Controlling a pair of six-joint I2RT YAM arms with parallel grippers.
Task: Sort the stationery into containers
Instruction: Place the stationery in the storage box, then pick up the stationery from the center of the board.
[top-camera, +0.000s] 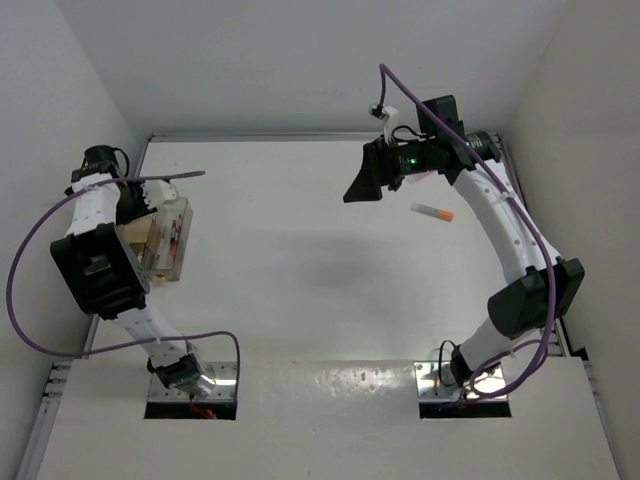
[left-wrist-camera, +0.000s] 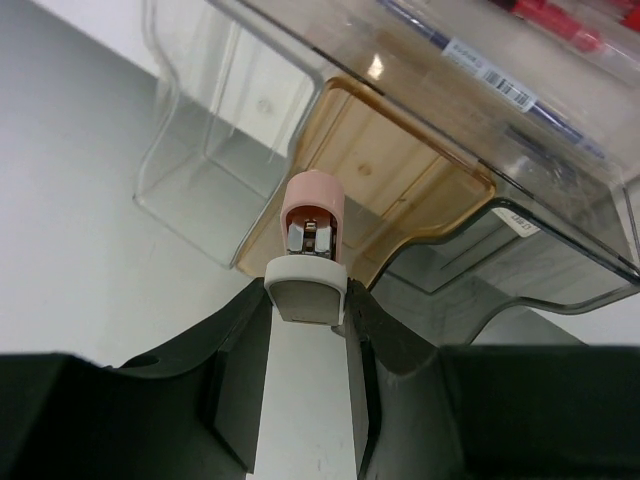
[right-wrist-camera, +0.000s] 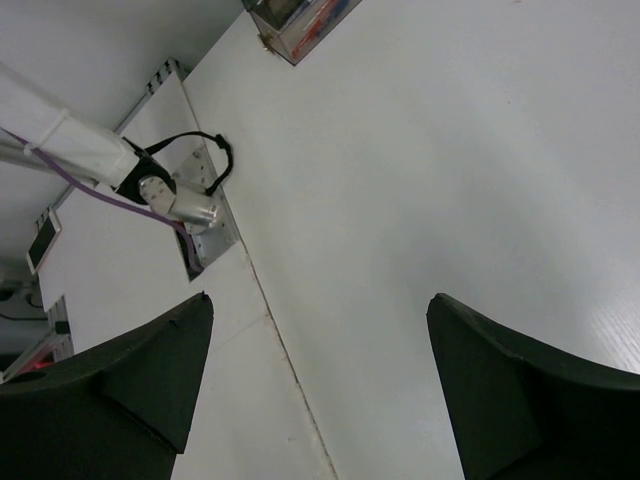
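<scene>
Left wrist: L gripper (left-wrist-camera: 310, 335) clamps pink item (left-wrist-camera: 313, 208) at bins (left-wrist-camera: 190, 180), R gripper (right-wrist-camera: 320, 300) jaws apart.

Bins (top-camera: 168, 240) at far left – one pen (top-camera: 432, 212) well right

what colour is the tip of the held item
Pink tip, best seen in the left wrist view.

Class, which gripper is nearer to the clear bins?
Left. The left gripper is right at the clear bins, gripping a pink-and-white item; the right gripper is open, far across the table to their right.
</scene>
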